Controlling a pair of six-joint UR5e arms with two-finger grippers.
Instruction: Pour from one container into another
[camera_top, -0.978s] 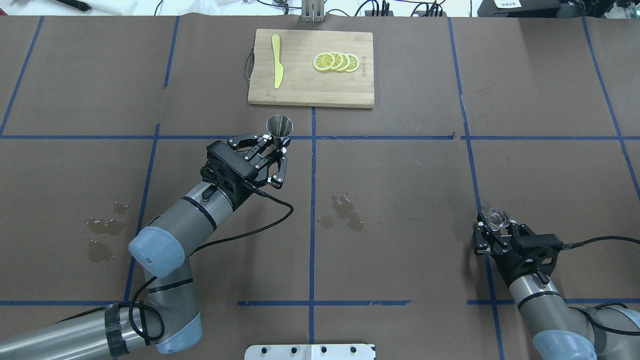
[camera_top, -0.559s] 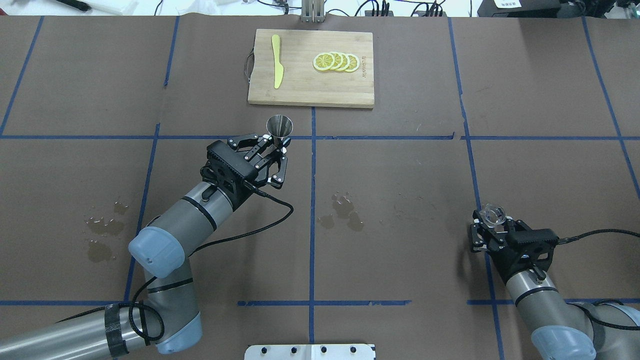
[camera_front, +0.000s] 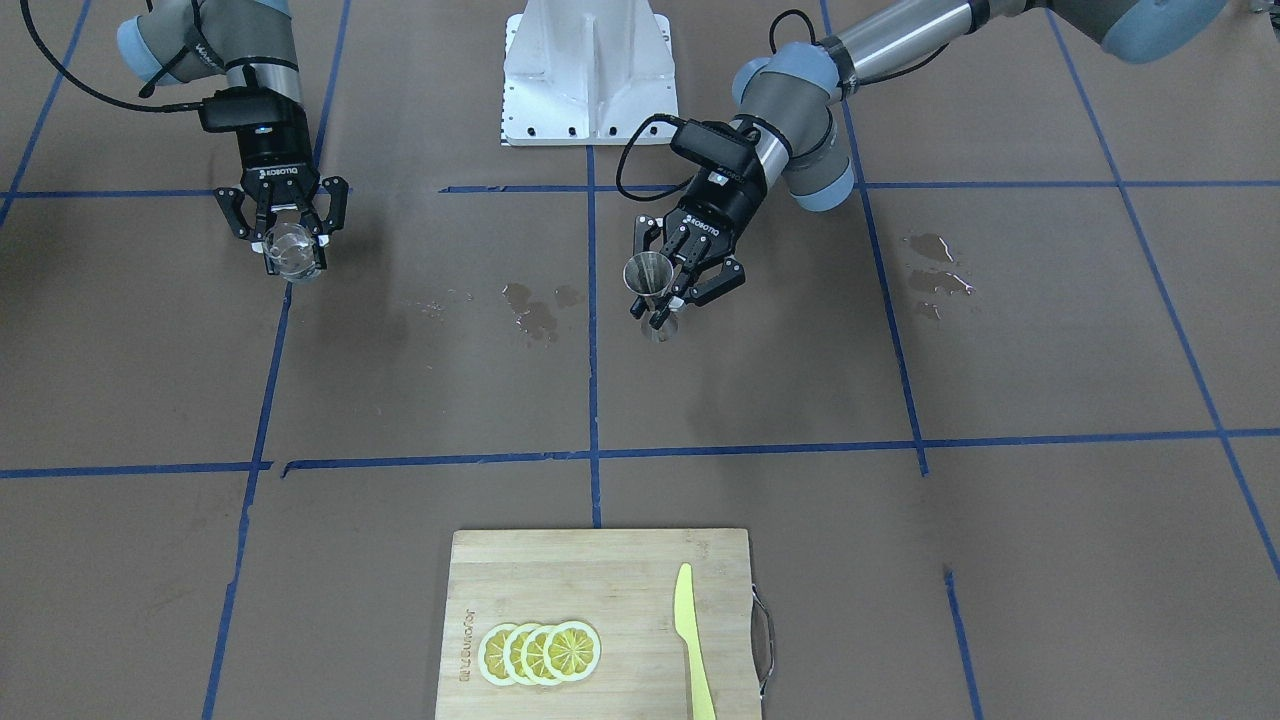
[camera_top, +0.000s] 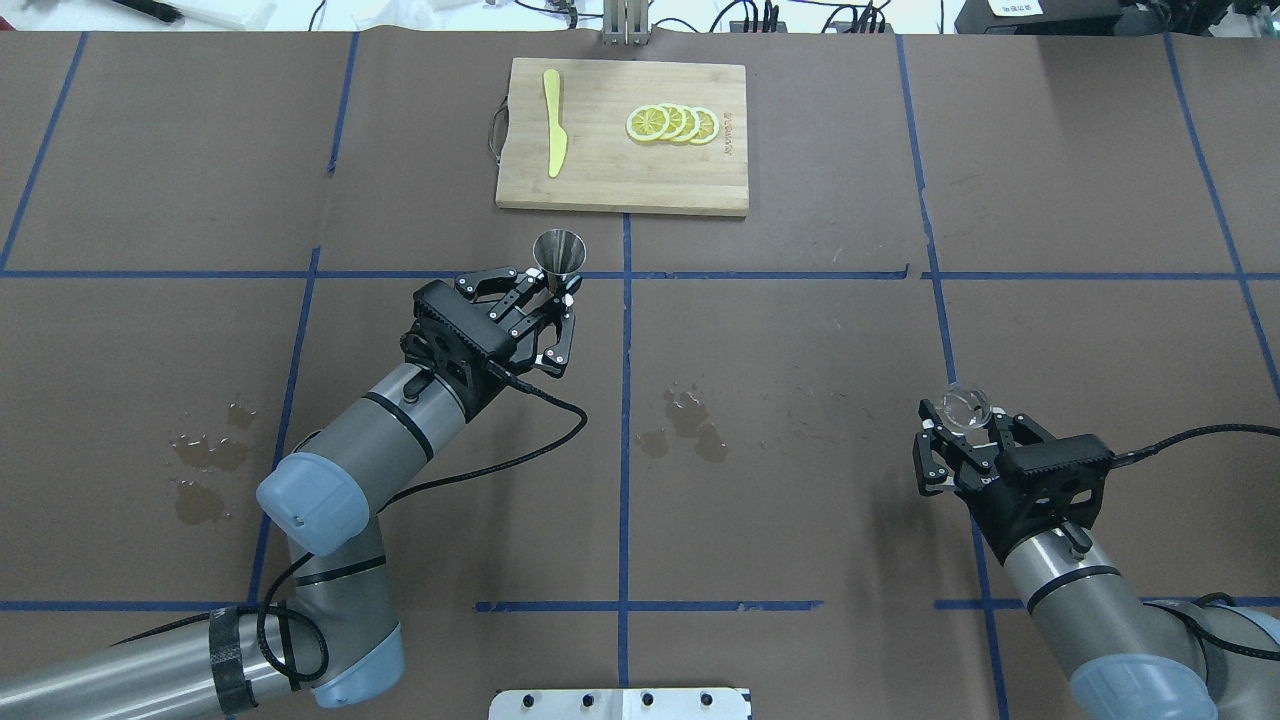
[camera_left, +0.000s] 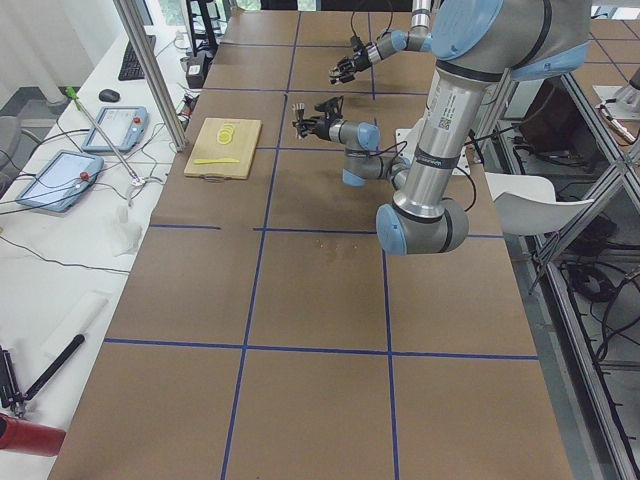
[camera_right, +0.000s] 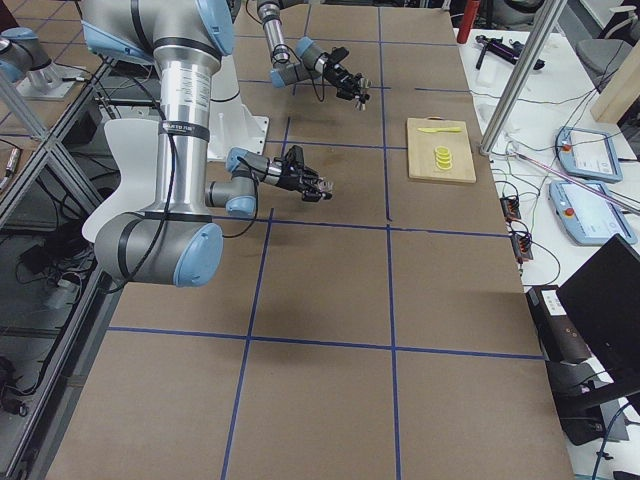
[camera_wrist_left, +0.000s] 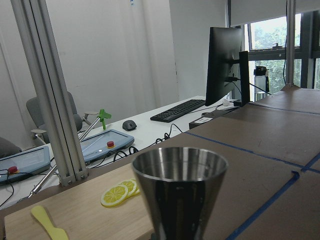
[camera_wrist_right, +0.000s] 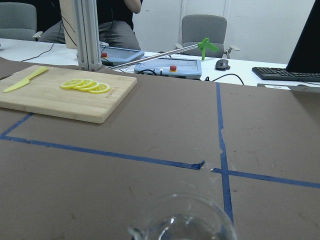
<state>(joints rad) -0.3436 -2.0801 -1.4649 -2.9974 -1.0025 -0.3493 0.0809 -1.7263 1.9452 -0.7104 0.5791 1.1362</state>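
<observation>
Claw by claw: the left claw (camera_front: 662, 298) is clamped on the narrow waist of the jigger (camera_front: 648, 274), and the right claw (camera_front: 291, 238) grips the glass (camera_front: 291, 258). From the front the jigger sits near 12 o'clock of the middle of the table (camera_front: 900, 560) and the glass out at 10 o'clock, both upright and well apart.

From overhead the jigger lies at 11 o'clock and the glass at 4 o'clock, with damp patches (camera_top: 690, 425) darkening the brown paper between them. A pale bamboo board (camera_top: 610, 185) at 12 o'clock carries fanned lemon slices (camera_top: 672, 123) and a flat yellow knife (camera_top: 553, 125).

The two side views show both arms too small to add anything.

The left wrist view shows a smooth, mirror-bright cone with its mouth up. The right wrist view shows only a clear, round rim at 6 o'clock; I cannot tell what it holds.

Grasping looks done; carrying the glass across, tilting and pouring all seem left.
</observation>
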